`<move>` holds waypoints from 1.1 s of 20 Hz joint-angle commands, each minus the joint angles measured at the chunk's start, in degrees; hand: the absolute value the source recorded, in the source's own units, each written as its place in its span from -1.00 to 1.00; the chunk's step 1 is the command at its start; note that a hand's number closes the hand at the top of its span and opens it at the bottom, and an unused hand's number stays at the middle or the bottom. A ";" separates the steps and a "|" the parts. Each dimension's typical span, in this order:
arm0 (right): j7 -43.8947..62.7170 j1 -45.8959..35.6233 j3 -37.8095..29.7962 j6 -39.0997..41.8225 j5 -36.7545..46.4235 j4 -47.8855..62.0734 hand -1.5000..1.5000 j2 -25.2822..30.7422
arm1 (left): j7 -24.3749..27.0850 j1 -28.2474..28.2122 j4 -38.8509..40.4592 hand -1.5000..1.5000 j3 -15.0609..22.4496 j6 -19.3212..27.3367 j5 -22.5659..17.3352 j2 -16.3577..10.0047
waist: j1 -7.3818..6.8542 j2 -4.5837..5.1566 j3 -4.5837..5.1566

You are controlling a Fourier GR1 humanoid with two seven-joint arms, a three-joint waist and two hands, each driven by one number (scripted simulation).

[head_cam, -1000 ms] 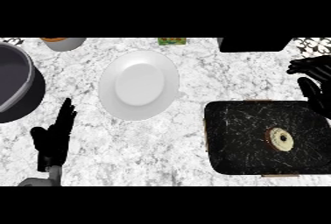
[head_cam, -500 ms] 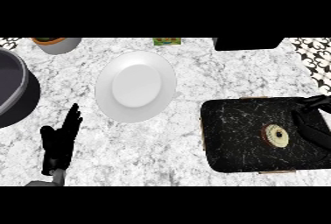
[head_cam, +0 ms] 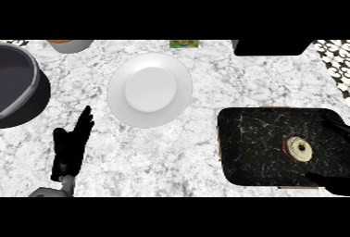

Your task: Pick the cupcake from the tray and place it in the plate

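The counter (head_cam: 171,152) holds one plate (head_cam: 150,90), one tray (head_cam: 259,139), one cupcake (head_cam: 298,149) and one dark pot (head_cam: 40,99).

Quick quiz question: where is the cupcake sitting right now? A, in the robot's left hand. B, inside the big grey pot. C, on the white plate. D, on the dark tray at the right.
D: the cupcake lies on the dark tray at the right, well apart from the white plate.

The counter (head_cam: 171,157) is finished in white-and-grey marble. The plate (head_cam: 149,89) is plain white. The tray (head_cam: 253,143) is black, veined in white. The cupcake (head_cam: 298,149) is ringed tan around a dark centre.
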State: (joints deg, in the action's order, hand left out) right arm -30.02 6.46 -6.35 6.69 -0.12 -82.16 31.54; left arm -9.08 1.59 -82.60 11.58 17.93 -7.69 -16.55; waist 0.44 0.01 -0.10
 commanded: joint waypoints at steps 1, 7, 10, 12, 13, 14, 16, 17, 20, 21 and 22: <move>3.02 0.86 -0.54 -1.67 7.00 -2.78 -1.00 6.37 | -2.27 0.97 -0.70 0.00 -1.22 -1.44 -1.35 -0.70 | -0.15 -0.10 0.16; 13.33 -0.75 1.56 3.22 13.18 -5.48 -1.00 13.54 | -0.08 0.78 2.08 0.00 -0.93 -1.14 0.23 0.86 | -0.37 -0.01 0.20; 22.47 -3.97 5.29 8.72 14.13 -7.45 -1.00 14.95 | -0.31 2.92 2.82 0.00 -1.87 -1.17 0.47 0.71 | -0.73 0.08 0.21; 24.70 -5.77 8.45 10.75 15.74 -5.66 -1.00 13.69 | -1.50 -0.54 -1.39 0.00 -0.34 -1.16 0.93 0.67 | -1.49 0.02 0.13; 28.12 -4.45 8.19 14.27 14.27 -9.45 -1.00 15.84 | -2.23 1.62 -0.58 0.00 0.67 0.93 2.59 2.38 | -0.72 -0.06 0.18; 28.00 -4.39 8.39 15.43 14.89 -9.93 -1.00 16.38 | -2.28 0.57 -0.78 0.00 0.61 1.06 3.18 1.99 | -0.67 -0.07 0.15; 32.67 -7.20 9.47 17.35 14.44 -10.97 -1.00 13.43 | 1.11 1.82 4.04 0.00 -1.50 -2.20 1.64 2.01 | -0.49 0.03 0.16; 27.55 -8.38 10.57 16.19 18.04 -3.68 -1.00 12.76 | -3.33 0.04 -2.62 0.00 -1.22 -1.06 2.25 0.60 | -1.05 0.03 0.08; 32.93 -10.69 10.69 18.44 19.27 -5.08 -1.00 9.99 | 0.18 -1.68 -0.55 0.00 -2.77 -2.55 1.92 1.63 | -0.83 0.01 0.11; 30.63 -6.81 7.64 19.75 19.65 -7.88 -1.00 10.30 | -3.07 1.45 -0.04 0.00 -2.53 -1.75 4.14 3.03 | -0.36 -0.04 0.11; 35.42 -9.98 9.81 19.69 19.96 -8.57 -1.00 7.42 | -1.85 -2.06 -2.73 0.00 -2.64 -2.32 3.54 2.27 | -0.63 -0.05 0.11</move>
State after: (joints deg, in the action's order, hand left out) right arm 0.58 -1.30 2.76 23.96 18.06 -89.42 42.49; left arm -11.00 1.60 -83.47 9.89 16.50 -4.73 -14.51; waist -0.19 -0.01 0.02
